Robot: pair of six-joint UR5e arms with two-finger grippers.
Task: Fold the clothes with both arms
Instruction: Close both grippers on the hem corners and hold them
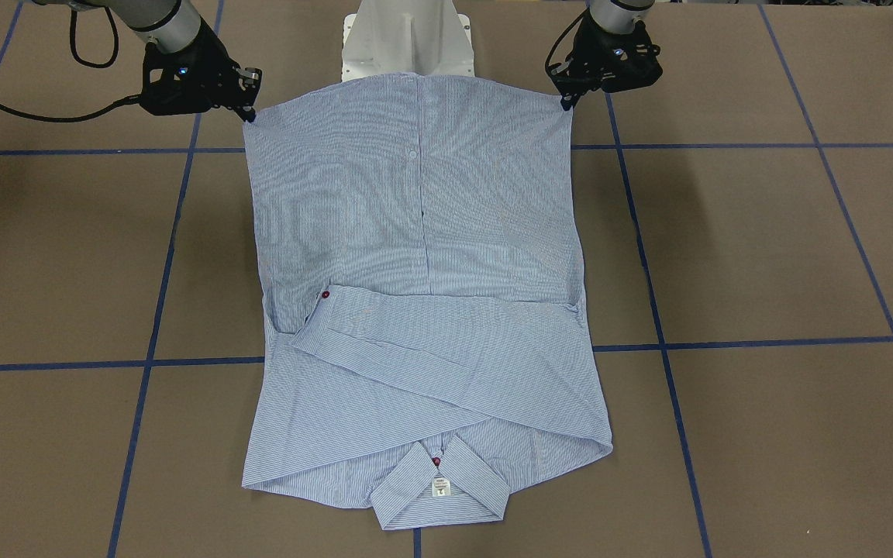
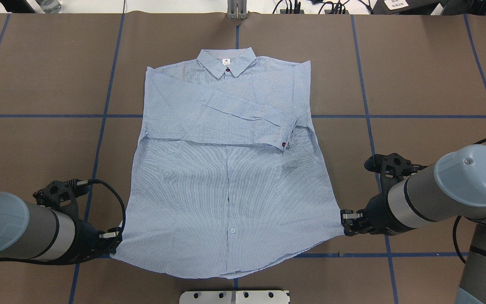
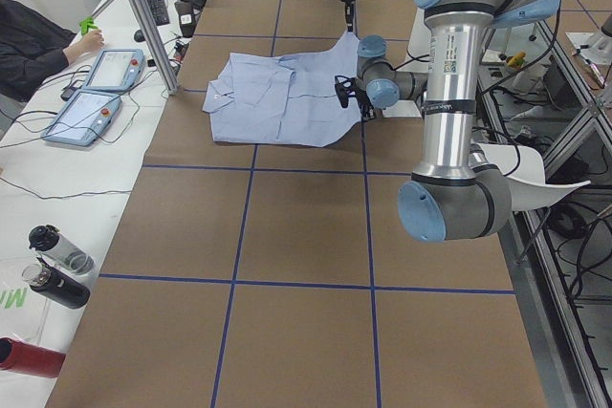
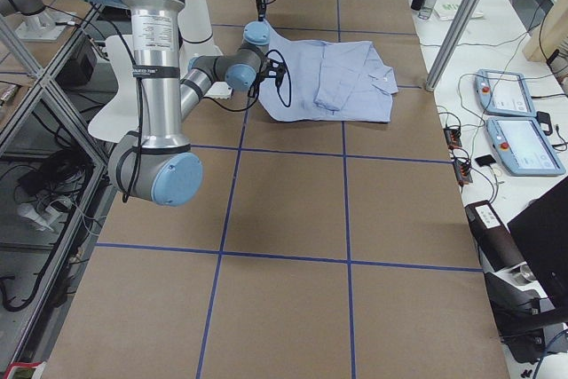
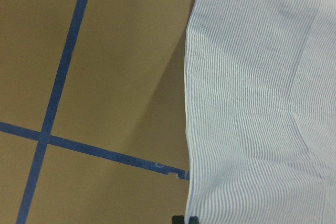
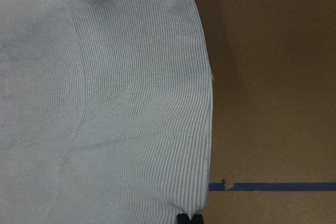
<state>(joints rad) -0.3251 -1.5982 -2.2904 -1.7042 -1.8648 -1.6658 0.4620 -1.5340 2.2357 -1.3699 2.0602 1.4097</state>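
Gripping is seen at both hem corners. The left gripper is closed on one bottom corner of the shirt, and the right gripper is pinched shut on the other. In each wrist view the striped edge is caught between the dark fingertips at the bottom of the picture. In the side views both corners are held slightly above the table.

The rest of the shirt is spread flat at the middle of the table, front side up. Its long axis runs from the robot toward the far side, with the hem nearest the robot and the collar pointing away. The sleeves are folded across the chest, and one cuff with a dark red button is laid near the side seam on the robot's right.

The hem lies just in front of the white pedestal base. Brown table surface, crossed by blue tape lines, extends widely on both sides of the shirt, and a narrower strip shows beyond the collar.
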